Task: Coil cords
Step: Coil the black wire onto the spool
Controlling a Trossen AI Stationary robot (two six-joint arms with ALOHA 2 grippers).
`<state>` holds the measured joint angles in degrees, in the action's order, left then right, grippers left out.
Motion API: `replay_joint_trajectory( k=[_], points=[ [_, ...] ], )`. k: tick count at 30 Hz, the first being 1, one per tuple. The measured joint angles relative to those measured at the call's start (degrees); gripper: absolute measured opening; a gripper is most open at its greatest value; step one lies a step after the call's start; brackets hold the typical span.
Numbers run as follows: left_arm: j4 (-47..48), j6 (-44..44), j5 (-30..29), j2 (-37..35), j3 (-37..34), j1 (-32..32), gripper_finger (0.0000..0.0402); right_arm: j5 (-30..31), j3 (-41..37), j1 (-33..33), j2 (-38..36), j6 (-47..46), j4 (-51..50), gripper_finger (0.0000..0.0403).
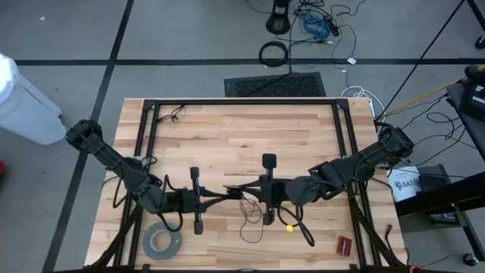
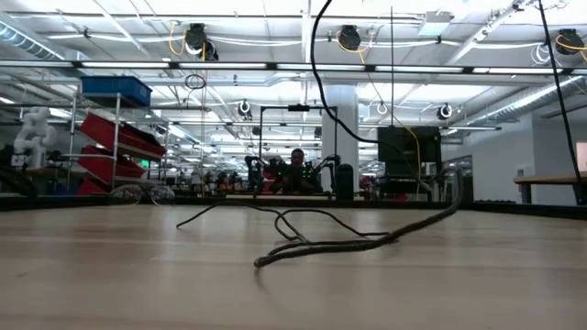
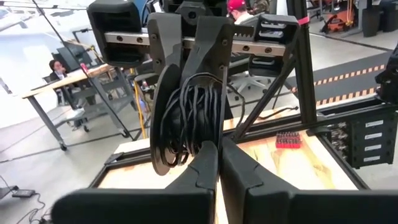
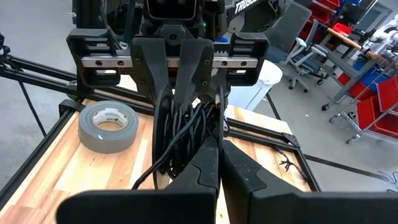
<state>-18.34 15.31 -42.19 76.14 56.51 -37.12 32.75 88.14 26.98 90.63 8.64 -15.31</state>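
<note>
step: winding | left gripper fingers clamp cord coil from one side | right gripper pinches it opposite, keeping loops bunched above mid-desk | loose tail trails on desk | tape roll aside

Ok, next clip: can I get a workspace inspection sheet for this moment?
Surface: wooden table with a black frame around it.
Job's things: cords wound into a bundle between the grippers; a loose tail trails on the wood.
Clutter: grey tape roll, small red item.
Grippers: left gripper and right gripper meet mid-table, both shut on the cords.
Cables: loose cables on the floor beyond the table.
Surroundings: white bucket; person seated at a desk.
</note>
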Motion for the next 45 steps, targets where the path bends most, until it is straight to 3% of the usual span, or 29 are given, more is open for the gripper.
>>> replay_joint_trajectory(
  k=[8, 15, 20, 27, 30, 34, 39, 45],
  points=[
    [0.22, 0.67, 0.02, 0.0, 0.0, 0.04, 0.0006, -0.07, 0.07, 0.17, -0.07, -1.67, -2.33, 0.0007],
    [1.53, 2.54, 0.02, -0.02, 0.0, 0.0, 0.0004, 0.92, 0.07, 0.5, -0.08, -2.01, -3.87, 0.0058],
    [2.85, 3.72, -0.07, -0.14, 0.0, -0.37, 0.0003, 6.13, 0.07, 2.01, -1.1, -3.77, -7.67, 0.0088],
    [9.36, 1.95, -0.01, -2.48, 0.0, -2.36, 0.0003, 7.64, 0.07, 7.24, -2.81, -18.41, -18.41, 0.011],
    [11.71, 1.21, 0.0, -4.2, 0.0, -3.58, 0.0002, 7.35, -1.85, 10.3, -2.58, -24.61, -17.96, 0.0112],
    [14.44, 0.11, 0.18, -6.51, 0.0, -5.15, 0.0002, 7.48, -6.9, 13.72, -2.45, -29.74, -13.35, 0.0112],
    [18.08, 0.46, 1.52, -8.13, 0.0, -6.29, 0.0002, 6.89, -15.32, 14.31, -2.45, -29.97, 1.19, 0.0112],
    [19.64, 1.39, 6.53, -8.48, 0.0, -6.3, 0.0002, 0.09, -25.69, 11.09, -2.44, -26.76, 19.22, 0.0134]
  ],
)
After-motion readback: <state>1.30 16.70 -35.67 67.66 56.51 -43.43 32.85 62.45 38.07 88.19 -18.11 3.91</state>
